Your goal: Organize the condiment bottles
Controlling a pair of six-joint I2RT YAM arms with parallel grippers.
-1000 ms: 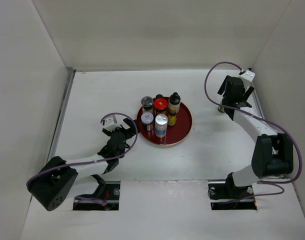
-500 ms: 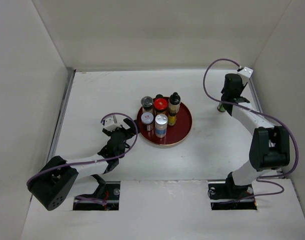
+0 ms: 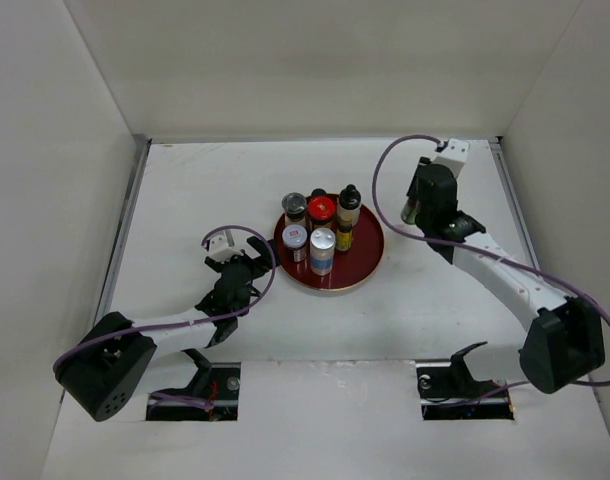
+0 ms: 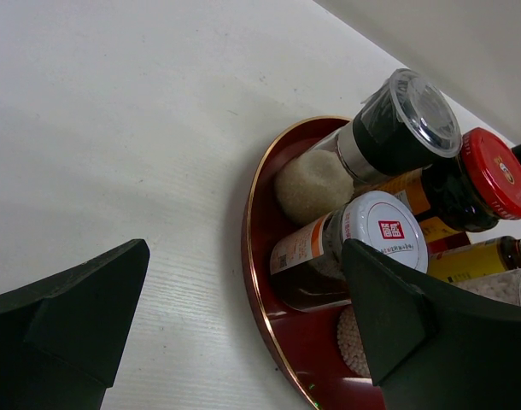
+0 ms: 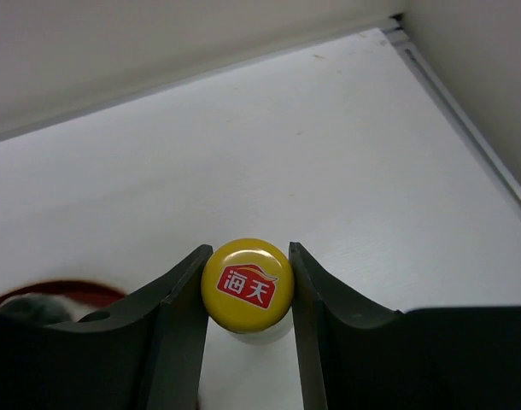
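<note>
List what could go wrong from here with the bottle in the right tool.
1. The right tool pinches the yellow-capped bottle by its cap, so it could swing or slip.
2. The red tray is crowded with other bottles; setting it down there might topple one.

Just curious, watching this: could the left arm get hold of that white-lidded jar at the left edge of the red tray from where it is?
Probably yes. The left gripper is open right beside the red tray, and the white-lidded jar stands at that edge with nothing between them.
</note>
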